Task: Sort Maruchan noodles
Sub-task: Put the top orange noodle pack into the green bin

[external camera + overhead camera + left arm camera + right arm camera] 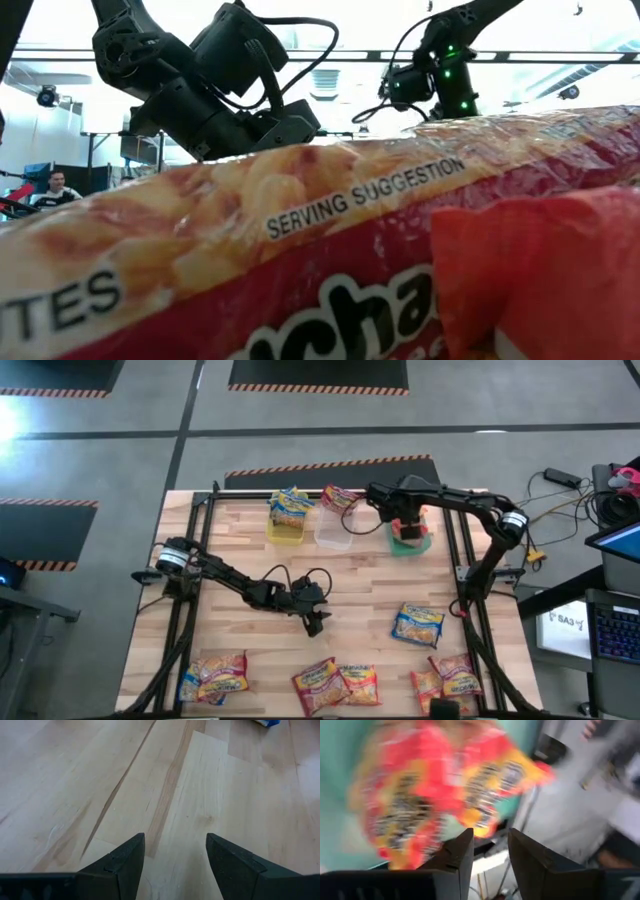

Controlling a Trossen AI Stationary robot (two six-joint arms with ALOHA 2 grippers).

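My left gripper [316, 624] hangs open over bare wood in the middle of the table; in its wrist view [175, 840] nothing lies between the fingers. My right gripper [404, 523] is open above the green bin [396, 544] at the far edge. Just beyond its fingers [491, 836] a red-and-orange noodle packet [435, 785] lies in that bin [340, 770]. Blue-and-yellow packets [290, 506] stick up out of the yellow bin [284, 534]. A red packet [340, 497] leans in the clear bin [333, 535]. More packets lie flat on the table.
One blue-and-yellow packet [417, 625] lies to the right of the left gripper. Three clusters of packets sit along the near edge [215, 678], [335, 685], [445, 680]; one of them [300, 260] fills the low view. Bare wood [250, 550] shows between the bins and the near row.
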